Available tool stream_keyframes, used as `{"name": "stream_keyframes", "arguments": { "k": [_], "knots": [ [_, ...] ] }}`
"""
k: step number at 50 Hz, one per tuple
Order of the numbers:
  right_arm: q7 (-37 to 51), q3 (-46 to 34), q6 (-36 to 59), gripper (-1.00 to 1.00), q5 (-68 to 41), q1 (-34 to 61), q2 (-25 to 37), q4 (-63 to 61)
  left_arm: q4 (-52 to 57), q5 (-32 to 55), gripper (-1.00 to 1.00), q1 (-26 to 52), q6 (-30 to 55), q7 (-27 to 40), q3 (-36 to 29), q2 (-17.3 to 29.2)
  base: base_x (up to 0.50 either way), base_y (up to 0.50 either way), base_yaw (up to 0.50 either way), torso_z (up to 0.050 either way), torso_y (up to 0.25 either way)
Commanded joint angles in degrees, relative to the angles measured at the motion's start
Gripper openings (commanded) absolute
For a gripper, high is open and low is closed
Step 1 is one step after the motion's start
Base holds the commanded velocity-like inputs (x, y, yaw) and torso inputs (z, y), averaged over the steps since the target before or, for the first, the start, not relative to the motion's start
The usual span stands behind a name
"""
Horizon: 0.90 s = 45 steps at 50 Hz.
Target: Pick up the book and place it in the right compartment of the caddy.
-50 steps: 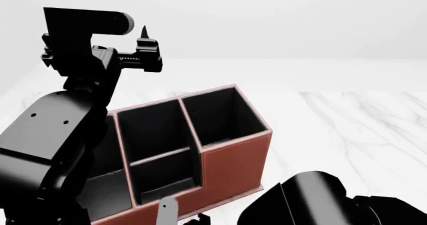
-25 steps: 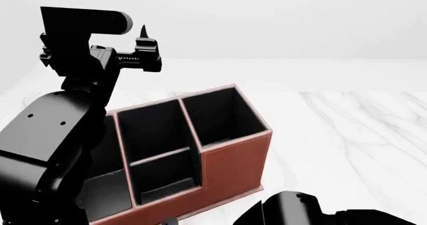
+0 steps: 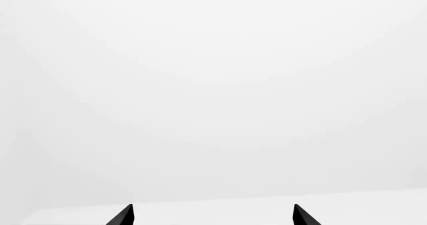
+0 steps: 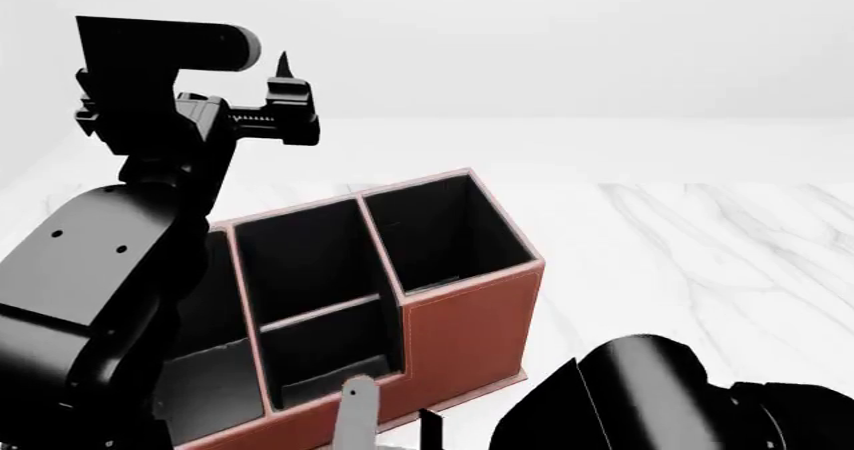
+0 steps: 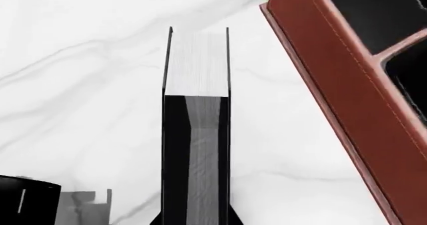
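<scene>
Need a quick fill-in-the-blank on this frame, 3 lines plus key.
1. The right gripper is shut on the ____.
2. The book is outside the caddy; its right compartment is ____.
3. The left gripper, raised above the caddy, holds ____.

Missing words: book; empty; nothing

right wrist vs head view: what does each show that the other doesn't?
Right wrist only: the thin black book with white page edges, clamped between the right gripper fingers above the marble top.
Head only: the raised left gripper, and the deep square right compartment, with no book in it.
Both: the red-brown leather-look caddy, and the marble top.
</scene>
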<state>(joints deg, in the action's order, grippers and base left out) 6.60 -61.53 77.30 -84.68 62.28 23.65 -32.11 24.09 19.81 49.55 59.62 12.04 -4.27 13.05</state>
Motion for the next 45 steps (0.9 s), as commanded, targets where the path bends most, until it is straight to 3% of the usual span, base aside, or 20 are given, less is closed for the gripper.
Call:
{"name": "stream_keyframes", "arguments": {
  "k": [1,21,32,45],
  "knots": [
    [12.4,8.6,-0.9,-1.00,-18.8,10.1,5.1,-2.7,-0.2,0.2,1.00,-0.1,-0.4,0.2,0.1,0.2,0.00,0.00,0.00,0.000,0.000],
    [19.9,14.0,-5.8,-1.00,-31.1,25.5,13.5,8.4,0.3,0.8,1.00,0.3,0.1,0.8,-0.3,0.4,0.00,0.00,0.00,0.000,0.000],
    [37.9,6.1,-9.1,-1.00,-44.4,39.9,15.0,21.6,0.1,1.0,1.00,0.3,-0.1,1.0,-0.5,0.6,0.00,0.00,0.00,0.000,0.001],
    [44.9,2.4,-13.1,-1.00,-49.9,46.9,13.3,33.7,-0.3,1.2,1.00,0.1,-0.7,1.1,-0.5,0.7,0.00,0.00,0.00,0.000,0.001]
  ]
}}
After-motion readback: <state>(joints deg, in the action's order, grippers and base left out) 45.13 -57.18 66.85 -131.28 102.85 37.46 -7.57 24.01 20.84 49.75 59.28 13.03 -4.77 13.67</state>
